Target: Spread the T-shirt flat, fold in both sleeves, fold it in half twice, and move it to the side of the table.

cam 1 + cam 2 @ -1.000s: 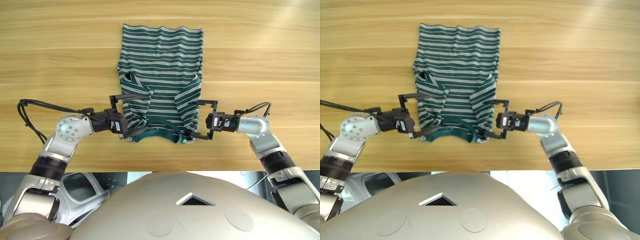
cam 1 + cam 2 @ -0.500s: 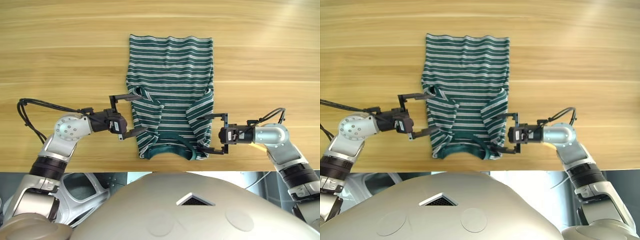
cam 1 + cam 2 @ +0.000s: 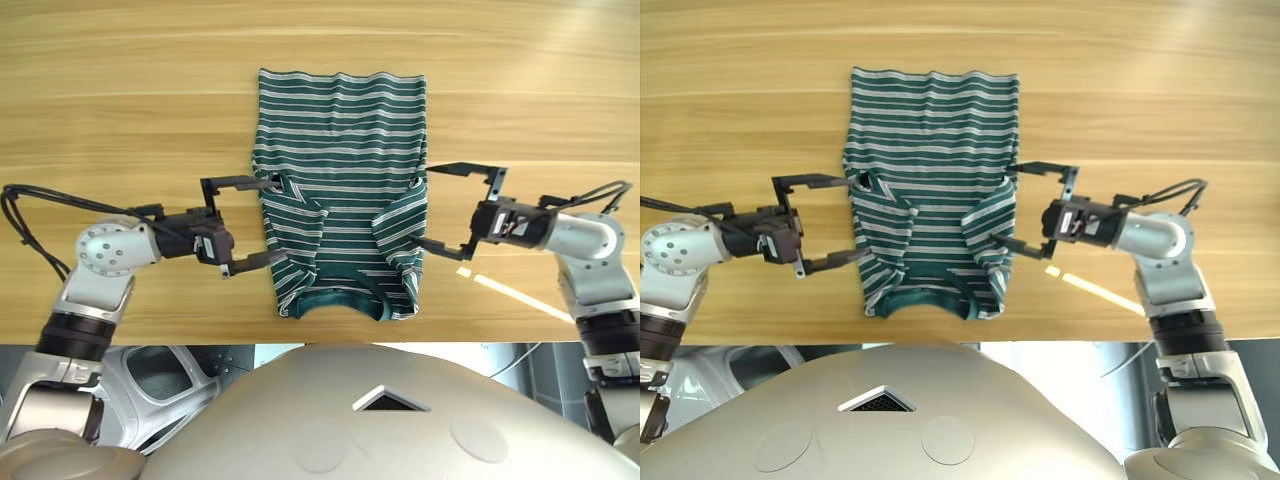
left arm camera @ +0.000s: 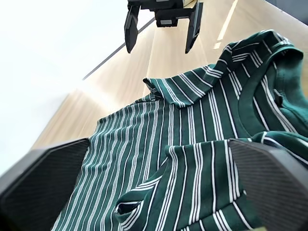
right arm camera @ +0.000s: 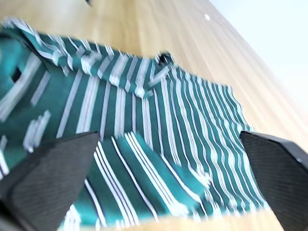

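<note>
the wooden table [image 3: 120,80] runs across the whole view. the green, white-striped t-shirt [image 3: 340,150] lies flat in the middle of it, hem at the far side and collar [image 3: 335,292] close to the near edge. both sleeves are folded in over the body, the left sleeve [image 3: 297,215] and the right sleeve [image 3: 400,215] meeting the chest at slanted edges. the left gripper [image 3: 281,220] sits at the shirt's left edge, fingers spread wide, grasping nothing. the right gripper [image 3: 421,204] sits at the shirt's right edge, likewise released, its fingers spread beside the folded sleeve.
</note>
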